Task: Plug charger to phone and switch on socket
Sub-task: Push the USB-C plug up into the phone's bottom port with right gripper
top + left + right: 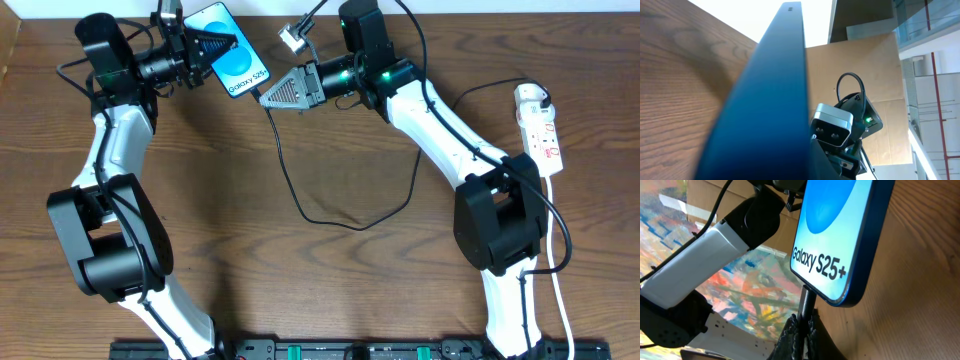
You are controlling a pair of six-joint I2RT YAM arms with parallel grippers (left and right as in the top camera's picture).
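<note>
The phone [236,55], blue screen reading "Galaxy S25+", is held off the table at the back left by my left gripper [205,47], which is shut on its upper end. In the left wrist view the phone's dark blue edge [765,100] stands up the middle of the frame. My right gripper [268,95] is shut on the plug tip of the thin black charger cable [300,190]. In the right wrist view the tip [804,305] meets the phone's bottom edge [840,250] between my fingers [802,330]. The white socket strip [540,130] lies at the far right.
The black cable loops across the middle of the table [360,222] and back toward the right arm. The socket's white cord [560,300] runs down the right side. The right gripper's own wrist camera sits behind it.
</note>
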